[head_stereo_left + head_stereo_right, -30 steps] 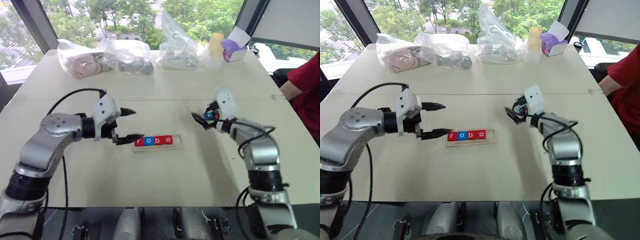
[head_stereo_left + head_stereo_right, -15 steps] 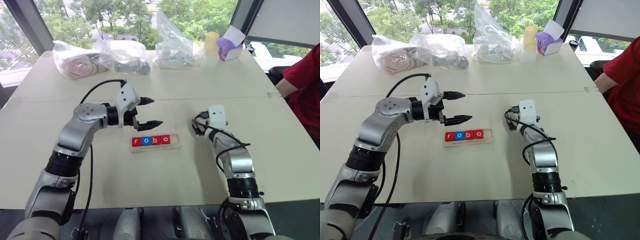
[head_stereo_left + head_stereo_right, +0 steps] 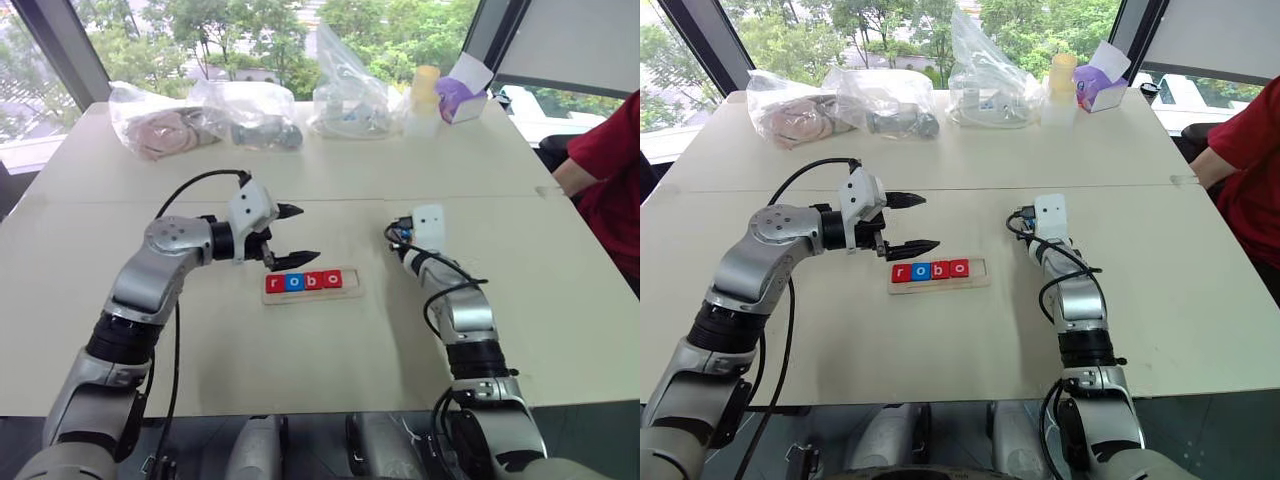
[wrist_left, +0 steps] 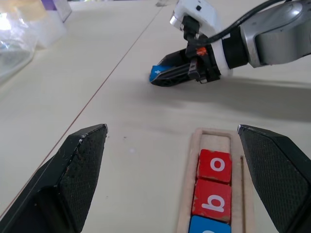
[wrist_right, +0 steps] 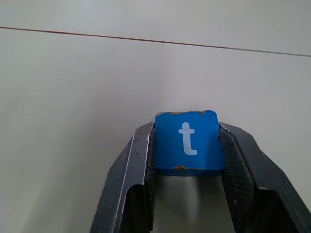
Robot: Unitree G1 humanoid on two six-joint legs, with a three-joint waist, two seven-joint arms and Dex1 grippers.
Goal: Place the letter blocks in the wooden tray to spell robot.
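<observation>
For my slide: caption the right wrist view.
Right gripper shut on the blue t block, low over the table.

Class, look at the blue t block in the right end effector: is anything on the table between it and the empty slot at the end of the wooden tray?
Nothing visible: bare table separates the t block from the wooden tray.
</observation>
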